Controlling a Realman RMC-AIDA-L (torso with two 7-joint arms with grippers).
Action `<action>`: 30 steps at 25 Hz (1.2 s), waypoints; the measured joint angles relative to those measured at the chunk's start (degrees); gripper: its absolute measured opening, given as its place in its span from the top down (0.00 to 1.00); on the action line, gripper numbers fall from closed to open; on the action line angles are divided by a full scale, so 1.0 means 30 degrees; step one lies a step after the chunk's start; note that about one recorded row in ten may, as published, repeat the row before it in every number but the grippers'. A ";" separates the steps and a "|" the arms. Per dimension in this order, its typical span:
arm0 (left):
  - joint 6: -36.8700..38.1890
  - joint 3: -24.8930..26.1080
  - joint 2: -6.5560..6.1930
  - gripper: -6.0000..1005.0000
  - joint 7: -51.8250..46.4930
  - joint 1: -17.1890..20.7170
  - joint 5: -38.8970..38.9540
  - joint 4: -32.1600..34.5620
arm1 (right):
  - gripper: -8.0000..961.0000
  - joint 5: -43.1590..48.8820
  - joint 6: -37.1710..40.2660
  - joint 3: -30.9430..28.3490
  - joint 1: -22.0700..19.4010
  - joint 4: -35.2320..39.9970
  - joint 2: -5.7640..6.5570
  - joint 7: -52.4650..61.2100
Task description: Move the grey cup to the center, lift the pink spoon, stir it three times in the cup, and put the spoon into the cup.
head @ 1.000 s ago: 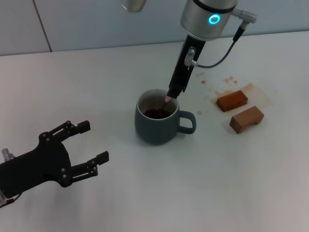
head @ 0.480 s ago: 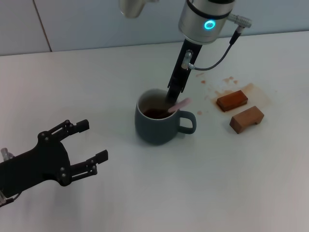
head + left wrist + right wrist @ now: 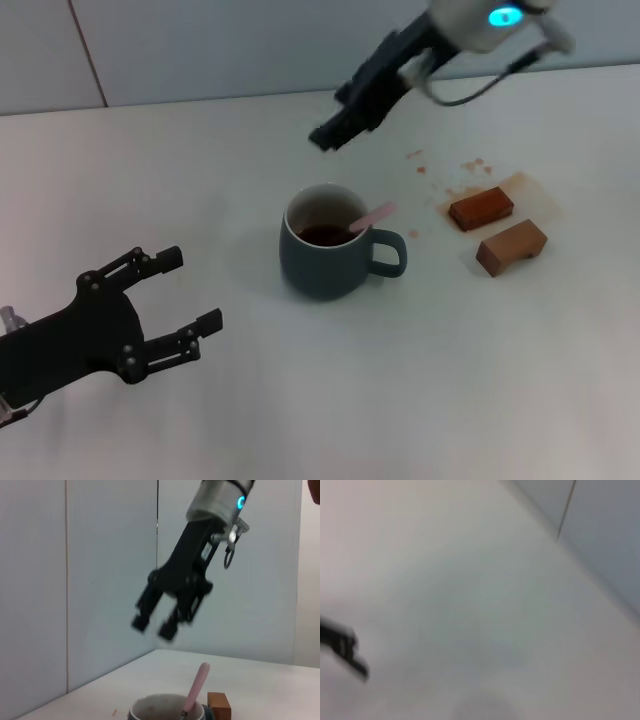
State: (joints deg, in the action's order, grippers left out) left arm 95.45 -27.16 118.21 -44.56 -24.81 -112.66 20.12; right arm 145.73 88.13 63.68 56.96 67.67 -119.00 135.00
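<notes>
The grey cup (image 3: 325,254) stands upright at the middle of the white table, handle to the right. The pink spoon (image 3: 372,217) rests inside it, its pale pink handle leaning over the rim above the cup's handle. In the left wrist view the cup's rim (image 3: 165,711) and the spoon's handle (image 3: 196,689) show low down. My right gripper (image 3: 330,136) is open and empty, raised above and behind the cup; it also shows in the left wrist view (image 3: 153,625). My left gripper (image 3: 190,295) is open and empty, low at the front left.
Two brown rectangular blocks (image 3: 481,207) (image 3: 511,246) lie to the right of the cup, beside brown spill stains (image 3: 460,180). A grey wall runs along the table's far edge.
My right gripper has let go of the spoon, which now leans in the cup. The right arm has lifted up and swung back, away from the cup. The left arm has not moved.
</notes>
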 joint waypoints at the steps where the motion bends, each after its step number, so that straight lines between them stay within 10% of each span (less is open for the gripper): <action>1: -0.0004 0.0011 -0.0003 0.14 -0.0001 0.0010 0.0014 0.0000 | 0.32 -0.2638 -0.0328 -0.1115 -0.2180 0.2038 0.0004 -0.0981; 7: -0.0024 0.0032 -0.0015 0.14 -0.0188 -0.0004 0.0062 0.0002 | 0.32 -1.2719 -0.1056 -0.4177 -0.7692 0.1604 0.0066 -0.6940; 11: -0.0042 0.0030 -0.0026 0.14 -0.0460 -0.0021 0.0068 0.0013 | 0.32 -2.1308 -0.0115 -0.6453 -1.1222 -0.5848 0.0273 -1.5902; 16: -0.0088 0.0029 -0.0045 0.14 -0.0935 -0.0072 0.0067 0.0192 | 0.32 -2.2490 0.1691 -0.7423 -1.2838 -1.1285 0.0700 -2.3041; 25: -0.0187 -0.0142 -0.0221 0.14 -0.2388 -0.0419 -0.0087 0.1007 | 0.32 -1.7946 0.2753 -0.7461 -1.4424 -1.2027 0.2028 -2.4403; 30: -0.0400 -0.1084 -0.1202 0.14 -0.4405 -0.1053 -0.0187 0.1198 | 0.32 -1.6418 0.2870 -0.7540 -1.4441 -1.1916 0.2592 -2.4188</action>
State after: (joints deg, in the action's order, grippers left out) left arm 94.25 -30.41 114.60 -57.77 -27.97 -113.22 23.71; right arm 96.47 96.74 41.06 13.64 31.92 -111.23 62.43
